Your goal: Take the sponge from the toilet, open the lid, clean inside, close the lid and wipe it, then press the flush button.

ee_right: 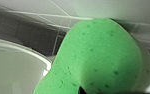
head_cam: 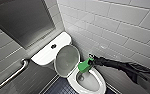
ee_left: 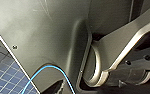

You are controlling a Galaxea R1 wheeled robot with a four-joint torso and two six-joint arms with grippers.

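My right pincer (head_cam: 90, 63) is clamped on the sponge (head_cam: 84, 66) above the toilet bowl (head_cam: 102, 84) rim. I should dip inside and scrub firmly, clear of the raised lid (head_cam: 67, 60).

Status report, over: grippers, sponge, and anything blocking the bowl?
Right gripper shut on sponge, at the bowl rim. Lid raised, towards the tank. Nothing seen in the way.

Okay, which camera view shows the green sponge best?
Head view: the sponge appears whole, held by the right gripper over the bowl. Right wrist view shows it close, cropped. Left wrist view shows robot parts and floor.
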